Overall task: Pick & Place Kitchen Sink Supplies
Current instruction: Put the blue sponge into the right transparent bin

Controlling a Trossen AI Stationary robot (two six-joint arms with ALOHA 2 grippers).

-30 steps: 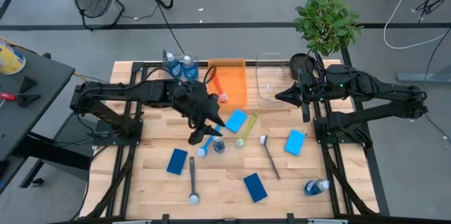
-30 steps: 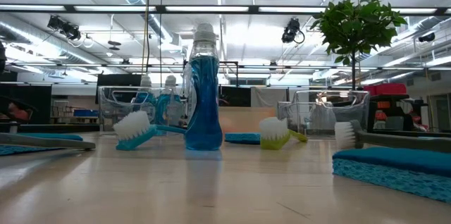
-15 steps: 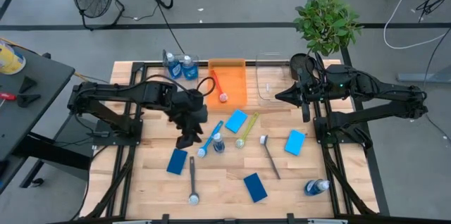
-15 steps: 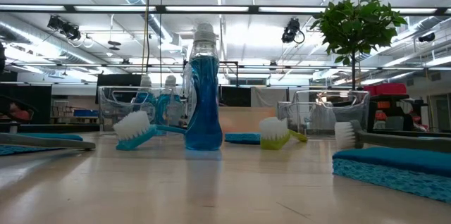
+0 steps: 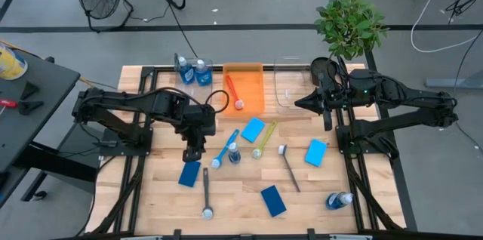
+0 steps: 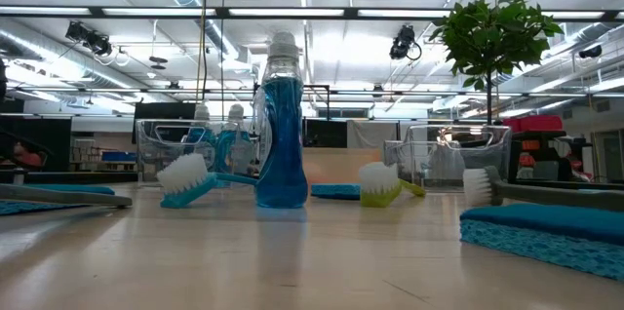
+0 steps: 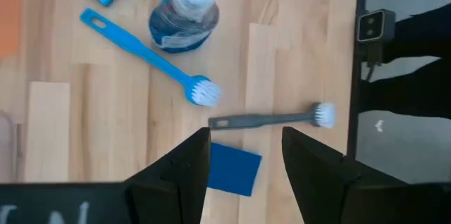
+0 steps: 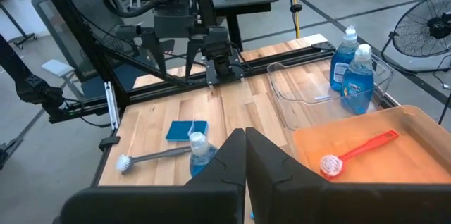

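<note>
**Left gripper hangs open over a blue sponge; right arm parked by the clear bin**

From the low camera only the dark underside of the left arm shows at the top edge, so its fingers are cut off there. The left gripper (image 5: 194, 152) is clearer from above and from its own wrist: its fingers (image 7: 184, 175) stand spread with nothing between them, hovering above the near-left blue sponge (image 7: 232, 170), which they partly cover. Just beyond it lie the grey brush (image 7: 271, 119), the blue brush (image 5: 224, 148) and an upright bottle (image 5: 234, 153).

The right gripper (image 5: 327, 121) waits at the table's right rear beside the clear bin (image 5: 290, 83), fingers pressed together and empty.

Already put away: a red brush (image 5: 234, 93) in the orange bin (image 5: 245, 70) and two bottles (image 5: 192, 70) in the rear-left bin, whose clear walls are hard to make out from above.

Open wood lies along the front edge, broken by another sponge (image 5: 273, 200) and an upright bottle (image 5: 339, 200) near the front-right corner. A yellow-green brush (image 5: 264, 139) and two more sponges sit mid-table.
</note>
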